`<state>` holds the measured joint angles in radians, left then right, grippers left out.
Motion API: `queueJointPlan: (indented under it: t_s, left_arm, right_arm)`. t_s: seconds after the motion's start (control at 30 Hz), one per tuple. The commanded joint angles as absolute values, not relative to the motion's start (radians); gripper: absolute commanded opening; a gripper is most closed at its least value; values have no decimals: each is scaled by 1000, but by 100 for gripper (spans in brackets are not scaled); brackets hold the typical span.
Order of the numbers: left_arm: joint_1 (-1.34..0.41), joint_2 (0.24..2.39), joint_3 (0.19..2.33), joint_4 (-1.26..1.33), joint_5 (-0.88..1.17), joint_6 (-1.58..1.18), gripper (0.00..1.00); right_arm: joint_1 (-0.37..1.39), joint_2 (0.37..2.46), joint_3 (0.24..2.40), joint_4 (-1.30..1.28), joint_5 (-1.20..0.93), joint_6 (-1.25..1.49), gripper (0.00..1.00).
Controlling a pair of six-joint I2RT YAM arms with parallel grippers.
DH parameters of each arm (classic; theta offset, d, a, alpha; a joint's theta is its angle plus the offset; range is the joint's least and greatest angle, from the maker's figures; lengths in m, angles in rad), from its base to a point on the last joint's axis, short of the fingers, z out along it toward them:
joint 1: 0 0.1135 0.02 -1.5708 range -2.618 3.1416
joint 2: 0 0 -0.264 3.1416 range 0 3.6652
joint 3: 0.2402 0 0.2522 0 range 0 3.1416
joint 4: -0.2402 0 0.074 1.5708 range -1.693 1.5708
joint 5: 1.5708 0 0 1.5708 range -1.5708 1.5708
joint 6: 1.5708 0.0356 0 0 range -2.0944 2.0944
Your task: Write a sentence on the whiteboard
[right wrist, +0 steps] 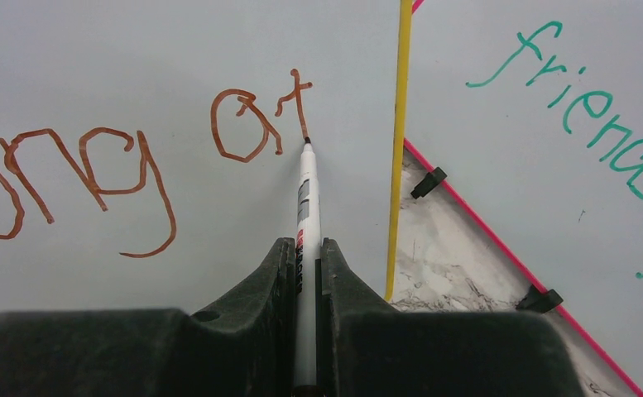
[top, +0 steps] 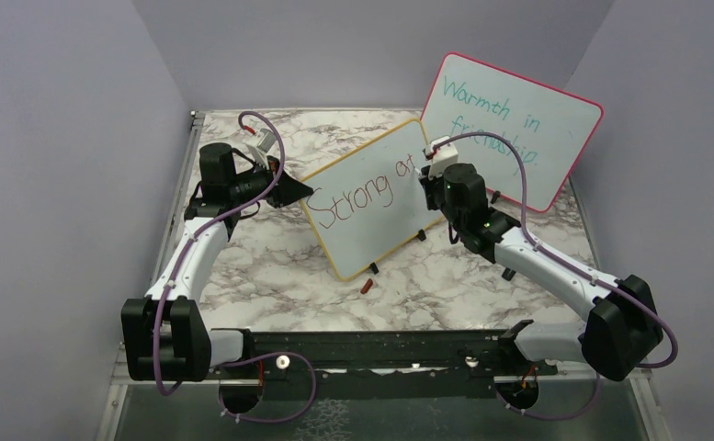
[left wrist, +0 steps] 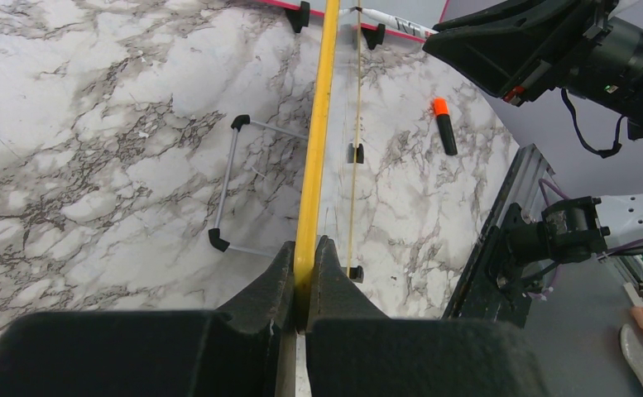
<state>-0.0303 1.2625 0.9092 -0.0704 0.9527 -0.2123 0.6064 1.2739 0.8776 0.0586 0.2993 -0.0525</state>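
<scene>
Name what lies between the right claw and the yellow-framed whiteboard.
A white marker: the right claw is shut on it, and its tip touches the whiteboard just below the "t" of "at". The right wrist view shows this.

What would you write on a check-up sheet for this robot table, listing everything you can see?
Surface: marble-patterned table.
Job's things: whiteboard stands tilted; sentence reads "Strong at" so far; marker tip touches the board just under the "t".
Clutter: small piece, orange and black, maybe the marker's cap, lies in front of the whiteboard; pink-framed board with teal writing stands behind.
Grippers: left gripper shut on the whiteboard's yellow edge; right gripper shut on the marker.
Cables: purple cables run along both arms.
Surroundings: plain lilac walls.
</scene>
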Motion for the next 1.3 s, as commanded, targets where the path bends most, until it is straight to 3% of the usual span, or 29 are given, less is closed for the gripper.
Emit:
queueJointPlan:
  t_s: [0.0, 0.87, 1.1, 1.27]
  left_arm:
    - [-35, 1302, 899, -143, 802, -88, 0]
    - [-34, 1291, 904, -140, 783, -88, 0]
    - [-31, 1256, 908, -92, 773, -143, 24]
    - [-29, 1201, 862, -6, 755, -244, 33]
  right_arm:
    - [600, 1276, 858, 45, 327, -38, 1]
    - [601, 1215, 866, 95, 338, -35, 1]
    - [601, 1120, 850, 25, 281, -29, 1]
    - [602, 1071, 832, 2, 241, -15, 1]
